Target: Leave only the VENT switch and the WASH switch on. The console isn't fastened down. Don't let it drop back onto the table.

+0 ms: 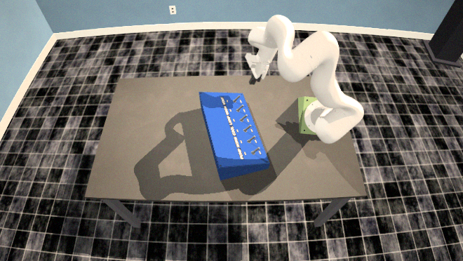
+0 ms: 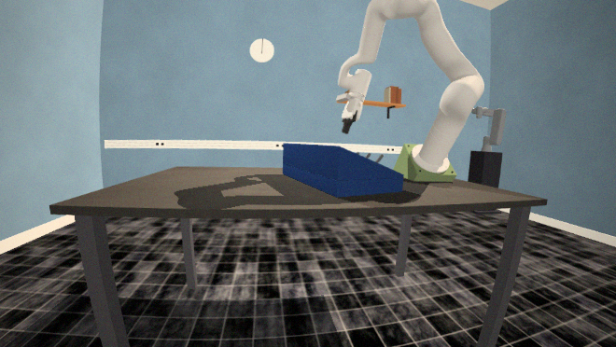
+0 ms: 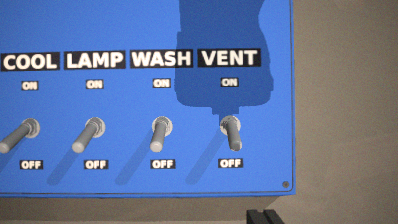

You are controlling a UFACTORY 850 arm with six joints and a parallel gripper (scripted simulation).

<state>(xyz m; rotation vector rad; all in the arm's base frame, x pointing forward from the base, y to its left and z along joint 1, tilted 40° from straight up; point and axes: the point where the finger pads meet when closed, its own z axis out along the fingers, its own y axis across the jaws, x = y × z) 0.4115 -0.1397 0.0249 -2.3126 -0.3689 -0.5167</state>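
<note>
Wrist view: VENT switch (image 3: pixel 232 134) & WASH switch (image 3: pixel 159 135) both lean twd OFF on blue console (image 1: pixel 224 140), mid surface (image 1: pixel 147 147). Fingers (image 2: pixel 346 126) pressed together, empty, hovering above console's far end.

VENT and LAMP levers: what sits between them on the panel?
Only the WASH lever, tipped toward OFF like the VENT lever and LAMP lever; the wrist view shows it.

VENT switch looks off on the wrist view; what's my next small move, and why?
Probably lower the shut gripper toward the grey metal VENT toggle, just on its OFF side, ready to push it toward ON. The lever leans to OFF, and the gripper hangs well above the blue console.
</note>
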